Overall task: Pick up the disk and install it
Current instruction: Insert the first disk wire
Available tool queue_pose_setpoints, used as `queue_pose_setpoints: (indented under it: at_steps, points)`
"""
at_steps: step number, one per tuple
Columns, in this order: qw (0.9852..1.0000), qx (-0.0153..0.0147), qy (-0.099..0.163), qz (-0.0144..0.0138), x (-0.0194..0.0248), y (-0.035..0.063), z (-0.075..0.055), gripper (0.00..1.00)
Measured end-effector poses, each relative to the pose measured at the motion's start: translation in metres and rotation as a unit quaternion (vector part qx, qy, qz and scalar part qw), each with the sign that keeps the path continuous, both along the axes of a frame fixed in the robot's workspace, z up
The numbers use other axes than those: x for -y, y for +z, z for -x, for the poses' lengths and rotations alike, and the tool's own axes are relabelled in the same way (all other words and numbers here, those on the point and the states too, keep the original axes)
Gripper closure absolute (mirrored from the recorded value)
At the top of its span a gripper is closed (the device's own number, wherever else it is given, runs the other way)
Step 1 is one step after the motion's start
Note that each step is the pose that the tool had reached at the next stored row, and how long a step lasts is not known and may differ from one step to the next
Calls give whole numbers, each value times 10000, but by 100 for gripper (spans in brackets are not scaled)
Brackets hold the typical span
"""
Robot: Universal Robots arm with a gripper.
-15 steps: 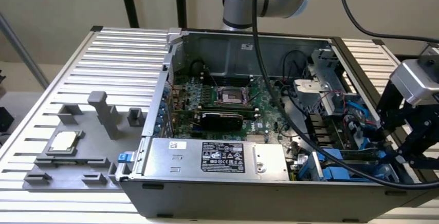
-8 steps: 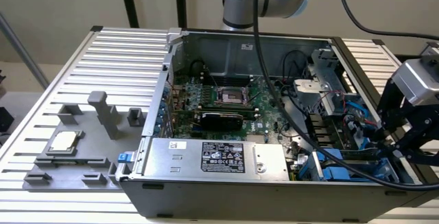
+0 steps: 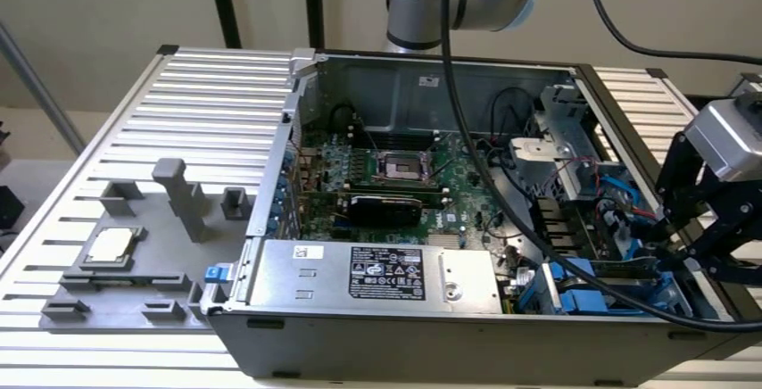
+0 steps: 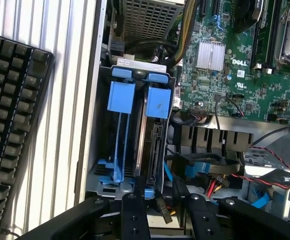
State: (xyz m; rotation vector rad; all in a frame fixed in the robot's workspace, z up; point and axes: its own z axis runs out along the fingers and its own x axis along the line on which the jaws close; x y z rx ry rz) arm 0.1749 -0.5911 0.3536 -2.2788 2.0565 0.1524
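Observation:
The disk (image 4: 152, 145) stands on edge in the drive bay (image 4: 92, 185) at the corner of the open computer case, its blue carrier tab (image 4: 159, 102) uppermost. Beside it in the same bay sits a second blue carrier (image 4: 119, 130) that looks empty. My gripper (image 4: 167, 200) hovers just above the end of the bay, its two black fingers (image 4: 134, 215) standing apart with only cables and a black connector seen between them. In the exterior view my gripper (image 3: 684, 242) hangs over the case's corner at that view's right, above the blue carriers (image 3: 592, 302).
A silver power supply with a black label (image 3: 381, 273) lies along the case's front wall. The green motherboard (image 3: 393, 175) fills the middle. A grey fixture plate with a small square chip (image 3: 110, 246) lies on the table outside. A black keyboard (image 4: 9, 125) lies beside the case. Red and blue cables (image 4: 265, 165) run near the bay.

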Motion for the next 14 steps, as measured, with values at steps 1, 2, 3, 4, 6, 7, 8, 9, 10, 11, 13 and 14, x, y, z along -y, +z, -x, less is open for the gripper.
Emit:
queue_pose_setpoints:
  at_steps: [1,2,3,4,6,7,8,9,10,11,13,14]
  points:
    - [10000,0,6,-2,1,2,0,64]
    - [10000,0,12,-3,1,3,0,64]
    - [10000,0,19,-4,1,2,0,66]
    - [10000,0,28,-5,3,3,0,66]
    - [10000,0,46,-7,3,3,0,74]
    - [10000,0,56,-9,4,3,0,74]
    - [10000,0,67,-10,5,3,0,74]
    - [10000,0,78,-12,7,3,0,74]
    - [10000,0,89,-15,8,2,0,74]
    - [9999,0,99,-16,8,1,0,74]
    - [9999,0,131,-21,9,-3,0,74]
    - [9999,0,151,-24,9,-5,0,74]
